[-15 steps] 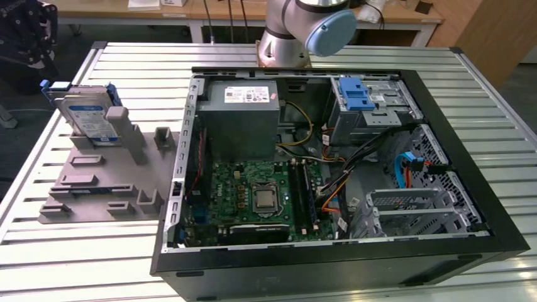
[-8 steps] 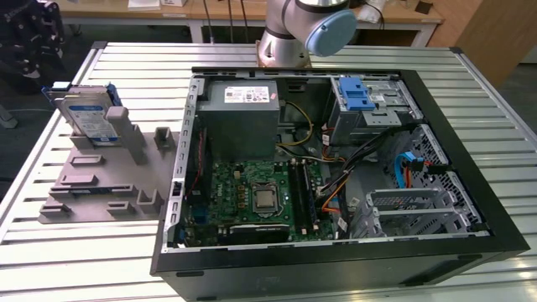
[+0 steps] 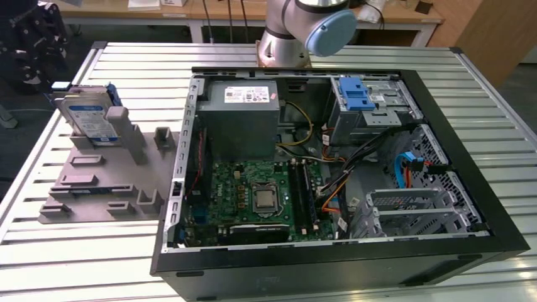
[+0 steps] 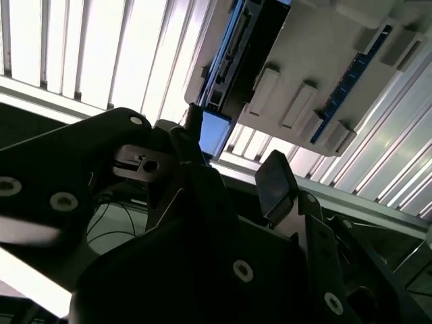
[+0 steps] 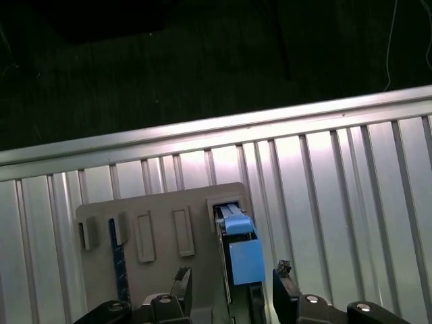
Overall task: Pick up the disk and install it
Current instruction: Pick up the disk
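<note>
The disk (image 3: 88, 119), silver with a white-and-blue label and a blue carrier, stands upright in a slot of the grey holder (image 3: 100, 182) at the exterior view's left. The first wrist view looks down on the disk's blue edge (image 5: 237, 246) in the holder (image 5: 162, 209). My gripper (image 5: 233, 280) is open above it, with one fingertip (image 5: 183, 275) on each side and apart from it. In the second wrist view the gripper (image 4: 236, 154) is open, with the disk (image 4: 233, 61) and holder (image 4: 317, 74) beyond its fingers.
An open black computer case (image 3: 336, 163) lies on the slatted metal table (image 3: 50, 251), with its motherboard, cables and power supply exposed. A drive bay with a blue latch (image 3: 356, 94) sits at its far side. The arm's base (image 3: 293, 31) stands behind the case.
</note>
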`<state>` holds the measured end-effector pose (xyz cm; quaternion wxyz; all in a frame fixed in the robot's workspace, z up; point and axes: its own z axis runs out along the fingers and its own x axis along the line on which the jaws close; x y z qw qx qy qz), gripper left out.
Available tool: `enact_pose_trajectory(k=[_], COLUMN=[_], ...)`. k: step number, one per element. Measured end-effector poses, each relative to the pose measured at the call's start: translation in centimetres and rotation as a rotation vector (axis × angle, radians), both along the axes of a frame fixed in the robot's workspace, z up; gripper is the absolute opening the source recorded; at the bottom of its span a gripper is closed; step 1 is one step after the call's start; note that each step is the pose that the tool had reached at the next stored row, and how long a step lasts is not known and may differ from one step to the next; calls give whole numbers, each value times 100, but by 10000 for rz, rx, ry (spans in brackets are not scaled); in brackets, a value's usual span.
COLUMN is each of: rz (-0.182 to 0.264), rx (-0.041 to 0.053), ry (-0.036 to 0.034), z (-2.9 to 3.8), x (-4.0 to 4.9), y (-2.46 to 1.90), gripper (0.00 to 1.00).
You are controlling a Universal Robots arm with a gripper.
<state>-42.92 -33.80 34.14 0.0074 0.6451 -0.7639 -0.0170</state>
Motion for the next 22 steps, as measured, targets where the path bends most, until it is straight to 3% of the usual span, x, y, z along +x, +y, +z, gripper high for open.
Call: enact_pose_trajectory(k=[4,10,18,22], rz=[4,9,17,19], rx=[1,1,1,1], ry=[-45,-57,-76,-81], z=[-51,-113,-221,-266], x=[-32,-45,-68,-71], y=[10,37,41,42], gripper=[59,59,59,51])
